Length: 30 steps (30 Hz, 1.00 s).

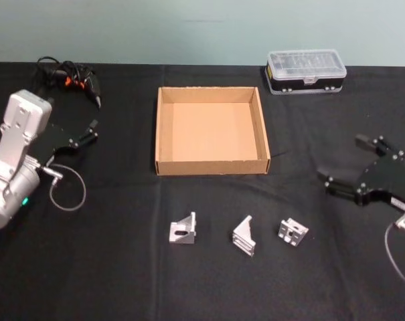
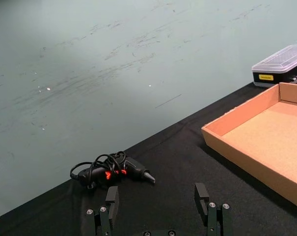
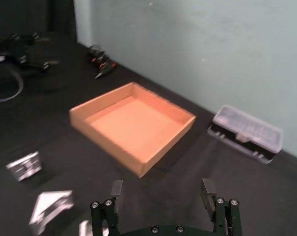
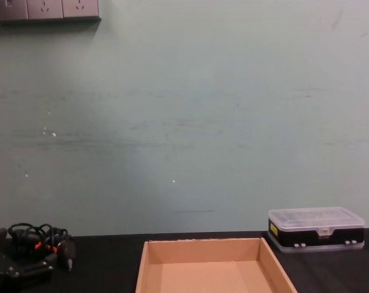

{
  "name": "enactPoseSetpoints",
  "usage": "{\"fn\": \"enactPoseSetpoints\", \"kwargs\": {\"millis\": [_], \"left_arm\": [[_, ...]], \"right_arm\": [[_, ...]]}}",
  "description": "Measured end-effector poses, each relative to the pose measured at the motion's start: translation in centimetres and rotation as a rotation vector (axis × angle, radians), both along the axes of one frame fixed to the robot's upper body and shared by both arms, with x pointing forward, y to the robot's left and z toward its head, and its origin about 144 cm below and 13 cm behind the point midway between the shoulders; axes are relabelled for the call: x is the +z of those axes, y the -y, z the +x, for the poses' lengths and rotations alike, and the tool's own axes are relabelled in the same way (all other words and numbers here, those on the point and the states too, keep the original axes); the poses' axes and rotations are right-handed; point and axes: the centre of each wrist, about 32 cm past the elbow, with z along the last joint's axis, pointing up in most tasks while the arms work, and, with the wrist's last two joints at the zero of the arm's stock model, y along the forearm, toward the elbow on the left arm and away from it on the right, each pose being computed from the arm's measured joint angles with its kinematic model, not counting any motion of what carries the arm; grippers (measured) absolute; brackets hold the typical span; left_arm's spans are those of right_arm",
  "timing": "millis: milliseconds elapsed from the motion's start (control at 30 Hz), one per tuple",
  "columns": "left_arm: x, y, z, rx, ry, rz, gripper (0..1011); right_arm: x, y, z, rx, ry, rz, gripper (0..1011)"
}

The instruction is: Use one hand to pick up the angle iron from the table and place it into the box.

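Three silvery metal angle-iron brackets [image 1: 244, 235] sit in a row on the matte black table [image 1: 108, 267] near the tan cardboard box [image 1: 211, 167] — the wide-open black right gripper [image 3: 162, 191] could knock a neighbour while grabbing one, and the left gripper [image 2: 157, 194] idles open too.

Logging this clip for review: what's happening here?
Nothing is being held yet. Three angle irons lie on the table in front of the empty box. The left gripper hovers open at the table's left side and the right gripper hovers open at its right, neither touching anything.
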Motion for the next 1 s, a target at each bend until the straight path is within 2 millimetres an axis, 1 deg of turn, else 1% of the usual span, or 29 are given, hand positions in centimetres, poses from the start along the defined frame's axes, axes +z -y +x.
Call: {"fn": "enactPoseSetpoints", "kwargs": {"millis": [133,333,467,733,1000], "left_arm": [[0.0,0.0,0.0,0.000,0.000,0.000,1011],[0.0,0.0,0.0,0.000,0.000,0.000,1011],[0.0,0.0,0.0,0.000,0.000,0.000,1012],[0.0,0.0,0.0,0.000,0.000,0.000,1011],[0.0,0.0,0.0,0.000,0.000,0.000,1011]], "right_arm": [[0.2,-0.3,-0.9,0.030,-0.058,-0.007,1003],[0.0,-0.6,-1.2,0.053,-0.135,-0.009,1003],[-0.2,-0.8,-1.2,0.064,-0.174,-0.015,1003],[-1.6,-1.6,-0.8,0.117,-0.282,-0.051,1003],[-2.5,-2.5,-0.6,0.140,-0.313,-0.076,1003]]}}
